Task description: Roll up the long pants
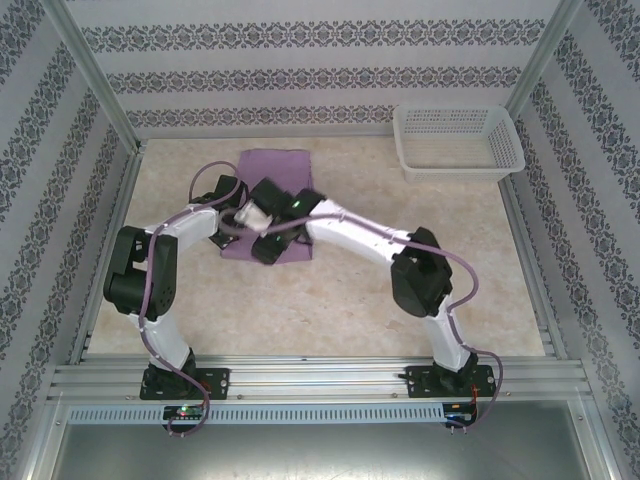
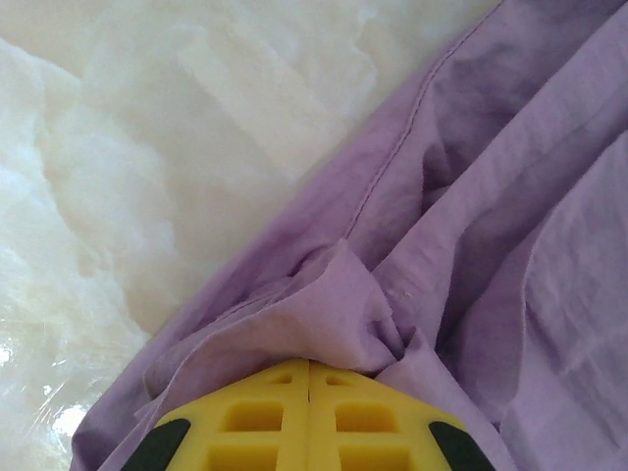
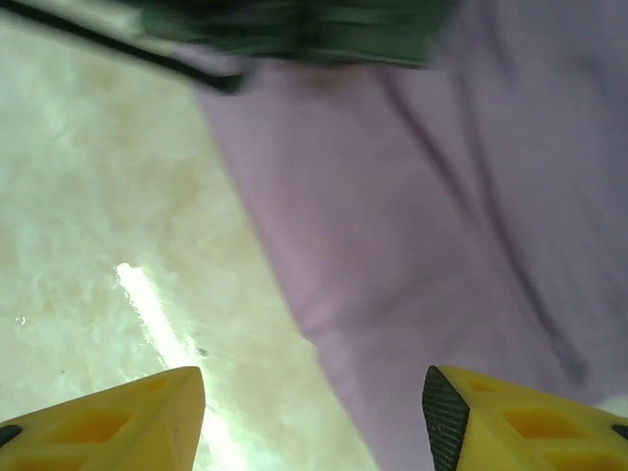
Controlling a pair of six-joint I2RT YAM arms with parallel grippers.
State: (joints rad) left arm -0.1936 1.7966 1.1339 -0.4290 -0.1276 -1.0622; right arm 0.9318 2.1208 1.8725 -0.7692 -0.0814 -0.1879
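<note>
Pinching a bunched fold of the large, soft lilac fabric long pants (image 2: 491, 245), your left pincer (image 2: 309, 365) is pressing its yellow fingers (image 2: 255, 417) together on the cloth. You are probably holding this near edge so that it can be turned over into the first roll. The cloth is gathering into creases right at the tips and spreading away ahead and to the pincer's right, while the pale marbled worktop (image 2: 147, 147) is lying bare to its left. Your right pincer (image 3: 314, 385) is hanging with its jaws apart and nothing between them. The pants are lying just ahead of it, toward its right finger, though you cannot tell whether they are touching. Seen from above, both pincers are working over the near end of the flat folded strip.
</note>
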